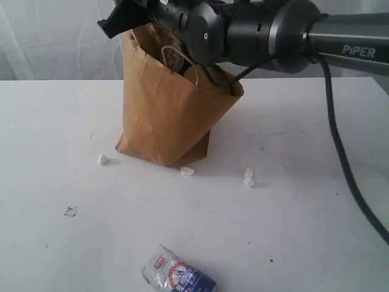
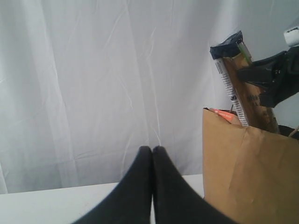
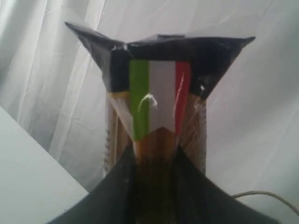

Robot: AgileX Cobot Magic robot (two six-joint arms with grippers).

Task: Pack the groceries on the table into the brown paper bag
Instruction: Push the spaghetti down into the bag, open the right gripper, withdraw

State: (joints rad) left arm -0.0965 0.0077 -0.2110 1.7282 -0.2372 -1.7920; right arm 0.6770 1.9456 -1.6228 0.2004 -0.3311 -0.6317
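The brown paper bag (image 1: 164, 115) stands leaning on the white table (image 1: 292, 201); the left wrist view also shows the bag (image 2: 252, 172). My right gripper (image 3: 154, 151) is shut on the spaghetti pack (image 3: 159, 93), whose dark end with a green-white-red label points up. The pack (image 2: 233, 79) sits slanted in the bag's mouth, its upper part above the rim, with the right gripper (image 2: 261, 77) on it. An orange edge (image 2: 222, 113) shows at the rim. The small white-blue packet (image 1: 177, 274) lies near the front edge. My left gripper (image 2: 152, 149) is shut and empty, beside the bag.
The right arm (image 1: 261, 27) reaches across above the bag, and its black cable (image 1: 340, 152) hangs down at the right. White crumbs (image 1: 103, 160) (image 1: 187, 171) (image 1: 249, 177) lie around the bag's base. A small scrap (image 1: 71, 211) lies at the left. A white curtain hangs behind.
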